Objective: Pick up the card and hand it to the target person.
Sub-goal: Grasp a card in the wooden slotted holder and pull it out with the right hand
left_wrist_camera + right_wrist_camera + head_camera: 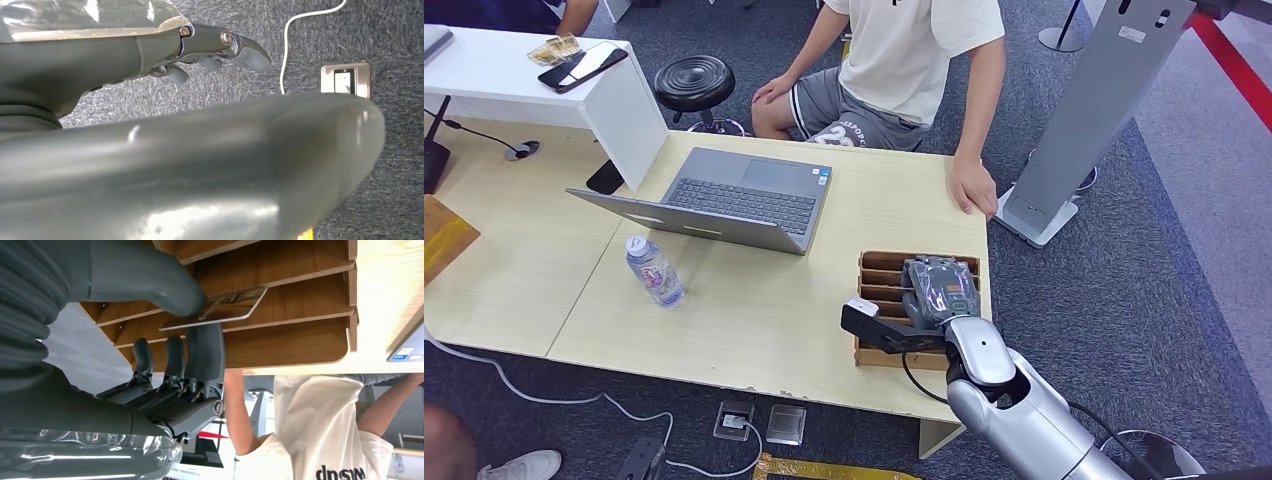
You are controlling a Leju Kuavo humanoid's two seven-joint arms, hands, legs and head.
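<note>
Desk (764, 320) was pale wood, the slotted holder (886, 275) a darker brown wood. Laptop (724, 200) was grey, stool (694, 82) black, carpet (1124, 290) speckled dark grey with a red stripe (1234, 62). Person's shirt (919, 45) was cream, shorts (844, 115) grey with white lettering. Card (220, 307) looked brownish-gold.

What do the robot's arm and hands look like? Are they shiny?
Yes. The right arm is shiny silver with a black cable beside it. The right robot hand is dark grey, with a ribbed cover, a fat thumb and clear plastic wrap. The left robot hand looks the same.
</note>
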